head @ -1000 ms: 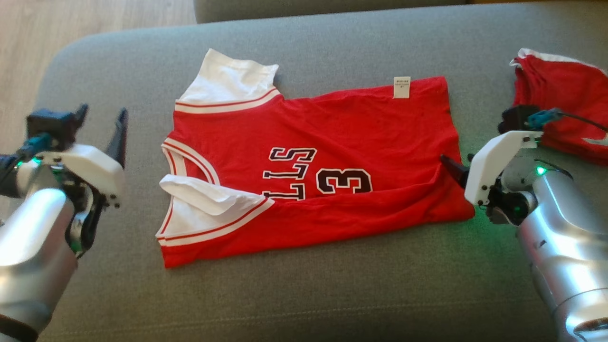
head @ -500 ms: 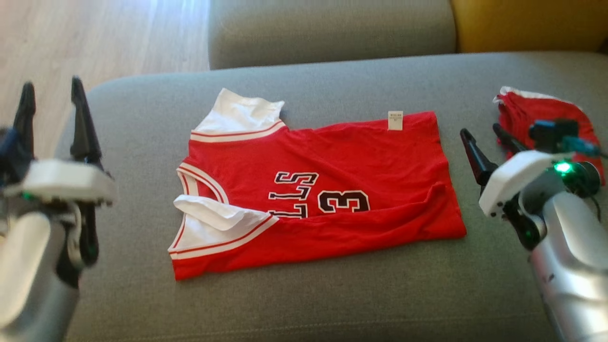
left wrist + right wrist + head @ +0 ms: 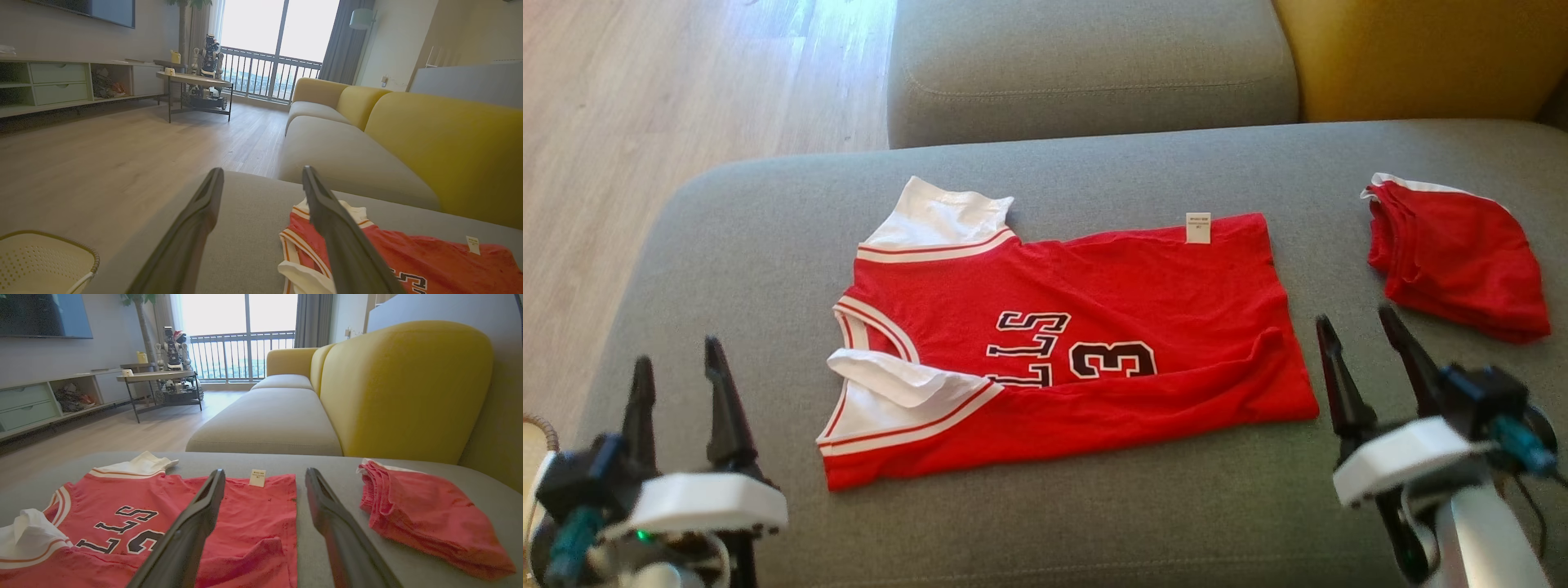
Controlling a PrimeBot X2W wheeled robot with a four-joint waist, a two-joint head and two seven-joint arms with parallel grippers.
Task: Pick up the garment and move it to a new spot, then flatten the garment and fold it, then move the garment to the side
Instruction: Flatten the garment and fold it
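A red jersey (image 3: 1078,327) with white sleeves and black lettering lies on the grey sofa seat (image 3: 1045,506), its near long edge folded over. The jersey (image 3: 229,522) has a white tag at its far edge, and its collar end (image 3: 429,261) shows in the left wrist view. My left gripper (image 3: 678,359) stands open at the lower left, apart from the jersey's collar end. My right gripper (image 3: 1357,325) stands open at the lower right, just off the hem. Nothing is between either pair of fingers (image 3: 192,526).
A second red garment (image 3: 1454,257) lies folded at the right of the seat, also seen as a red bundle (image 3: 429,514). Yellow backrest (image 3: 1413,57) behind. Wood floor (image 3: 645,122) to the left, with a cream basket (image 3: 41,261) beside the sofa.
The head camera has tilted up, showing more of the backrest. Both grippers have drawn back to the lower corners, fingers pointing up. The right gripper has left the hem. The jersey lies unchanged.
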